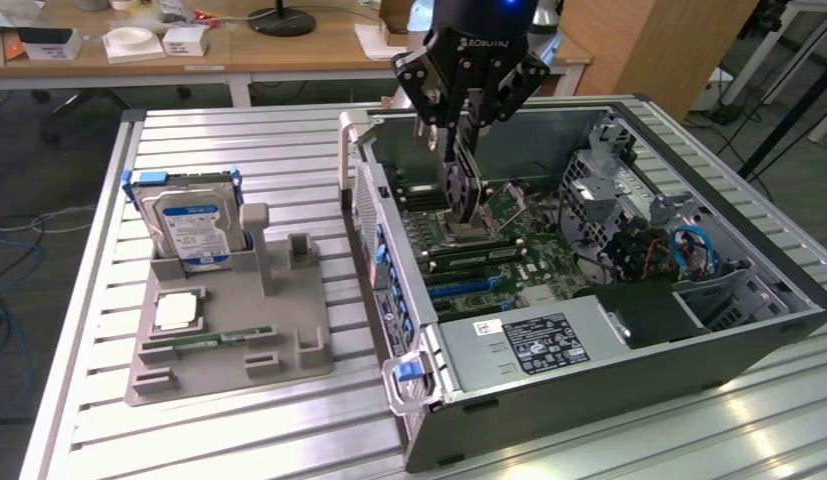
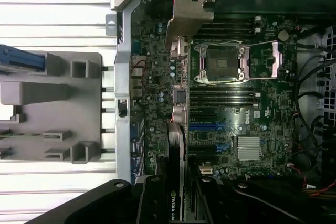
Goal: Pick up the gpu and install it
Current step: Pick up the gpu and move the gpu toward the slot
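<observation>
Now we see the hand (image 1: pixel 464 120) above the open computer case (image 1: pixel 733 330), and its two fingers are partly closed on the gpu (image 1: pixel 463 195), gripping the dark card by one end. The card hangs down from the grip with its long side nearly level, and in the wrist view the pale bracket (image 2: pixel 190 14) is at the far end. We think it is held so because a thin card is easier to pinch on its flat faces.

The gpu is inside the case opening, over the motherboard (image 1: pixel 520 250) and near the processor socket (image 2: pixel 220 64). Whether its lower edge touches the board, we cannot tell. It is not seated in the blue slots (image 2: pixel 207 127), which lie just beside it.

On the bench (image 1: pixel 226 430), the grey holder (image 1: pixel 293 330) carries the hard drive (image 1: pixel 193 230) and the memory stick (image 1: pixel 206 340), well apart from the hand.
</observation>
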{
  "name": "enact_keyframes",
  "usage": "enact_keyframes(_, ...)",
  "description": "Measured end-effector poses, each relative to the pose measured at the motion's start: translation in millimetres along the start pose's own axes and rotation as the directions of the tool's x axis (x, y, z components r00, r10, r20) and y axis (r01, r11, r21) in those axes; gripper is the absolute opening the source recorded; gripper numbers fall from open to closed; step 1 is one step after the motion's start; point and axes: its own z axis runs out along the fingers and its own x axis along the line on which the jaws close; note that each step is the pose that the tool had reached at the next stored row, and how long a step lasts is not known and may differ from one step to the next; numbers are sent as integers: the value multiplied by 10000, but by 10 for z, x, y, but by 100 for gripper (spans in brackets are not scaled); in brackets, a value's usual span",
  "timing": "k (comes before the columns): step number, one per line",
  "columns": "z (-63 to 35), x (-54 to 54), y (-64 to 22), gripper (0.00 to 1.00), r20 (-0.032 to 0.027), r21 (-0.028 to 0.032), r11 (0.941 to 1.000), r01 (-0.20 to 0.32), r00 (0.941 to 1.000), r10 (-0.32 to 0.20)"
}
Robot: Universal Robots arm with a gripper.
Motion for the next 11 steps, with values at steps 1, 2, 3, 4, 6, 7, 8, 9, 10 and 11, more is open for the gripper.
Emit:
enact_keyframes(1,0,-12,0,26,0,0,10000,2,10000,-2)
enact_keyframes(2,1,-23,1,26,0,0,10000,5,10000,-5)
enact_keyframes(3,1,-35,1,26,0,0,10000,8,10000,-8)
enact_keyframes(4,1,-45,1,26,0,0,10000,10,10000,-10)
enact_keyframes(6,2,-67,2,26,0,0,10000,16,10000,-16)
enact_keyframes(7,2,-77,2,26,0,0,10000,18,10000,-18)
enact_keyframes(8,2,-88,2,26,0,0,10000,21,10000,-21)
enact_keyframes(9,3,-98,3,26,0,-1,10000,23,10000,-23)
enact_keyframes(10,3,-108,3,26,0,-1,10000,25,10000,-25)
enact_keyframes(11,3,-118,3,26,-1,-1,10000,28,10000,-28)
